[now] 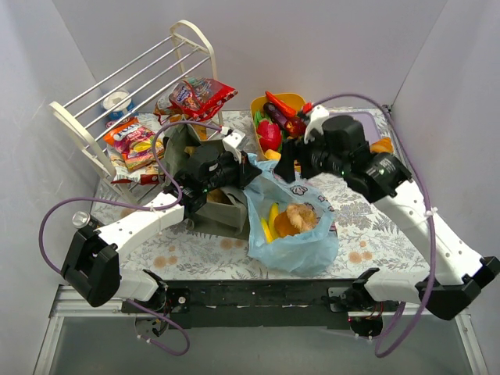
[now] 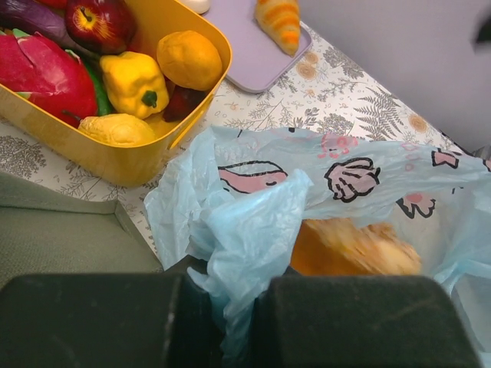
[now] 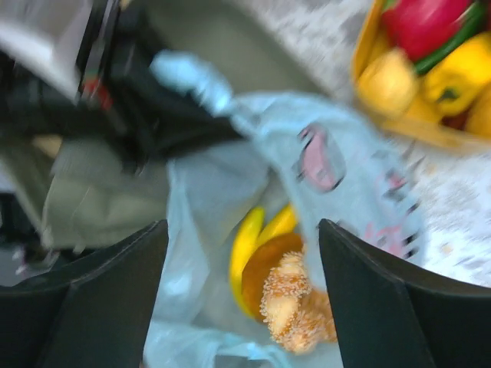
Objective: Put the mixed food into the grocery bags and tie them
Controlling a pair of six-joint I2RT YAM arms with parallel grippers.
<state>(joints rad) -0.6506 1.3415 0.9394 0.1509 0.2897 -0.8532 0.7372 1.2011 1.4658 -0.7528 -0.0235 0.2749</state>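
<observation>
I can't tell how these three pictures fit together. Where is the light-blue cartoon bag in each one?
Top view: the blue bag sits mid-picture, just below centre.
Left wrist view: it fills the lower right, down to the bottom edge.
Right wrist view: it spreads across the middle, bananas and a seeded bun inside.
Shared landmark: the yellow tub, beside the bag in all three.

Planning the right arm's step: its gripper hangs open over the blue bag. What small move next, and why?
Probably swing the open, empty right gripper over to the yellow tub for another piece: the left gripper pinches the rim of the blue bag, and the tub holds more toy food.
</observation>
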